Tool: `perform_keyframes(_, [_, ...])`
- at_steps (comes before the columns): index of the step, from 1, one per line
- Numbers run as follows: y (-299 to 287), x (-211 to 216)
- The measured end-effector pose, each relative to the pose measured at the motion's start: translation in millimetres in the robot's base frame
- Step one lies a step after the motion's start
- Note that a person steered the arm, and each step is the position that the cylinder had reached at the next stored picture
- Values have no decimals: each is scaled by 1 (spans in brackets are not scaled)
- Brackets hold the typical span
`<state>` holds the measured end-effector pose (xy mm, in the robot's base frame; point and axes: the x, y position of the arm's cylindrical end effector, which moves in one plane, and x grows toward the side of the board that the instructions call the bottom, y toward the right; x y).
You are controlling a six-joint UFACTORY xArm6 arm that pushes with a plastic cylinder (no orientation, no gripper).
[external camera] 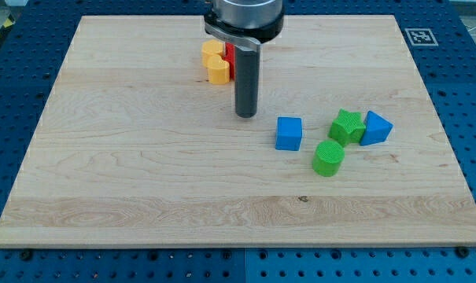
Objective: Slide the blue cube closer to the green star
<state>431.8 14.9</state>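
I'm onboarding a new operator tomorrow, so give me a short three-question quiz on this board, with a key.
1. True or false: my tip is touching the blue cube.
2. Which block lies against the view's right side of the green star?
A. the green cylinder
B. the blue triangular block
C. the yellow block
3. Fill in: the red block sits beside the yellow block near the view's ____ edge of the wooden board.

Key: 1 false, my tip stands apart, to the cube's upper left in the view; 2 B; 3 top.
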Motion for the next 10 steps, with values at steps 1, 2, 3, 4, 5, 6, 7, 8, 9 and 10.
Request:
perform_keyframes(1, [30,9])
perform_keyframes(2, [43,13])
perform_keyframes(3, [28,13])
perform_keyframes(4, [0,18])
perform_keyframes(5, [-6,35])
perform_keyframes(6, [1,51])
perform_keyframes(7, [28,54])
perform_keyframes(8, [55,54])
perform_keyframes(9, [74,54])
perform_keyframes(10, [71,51])
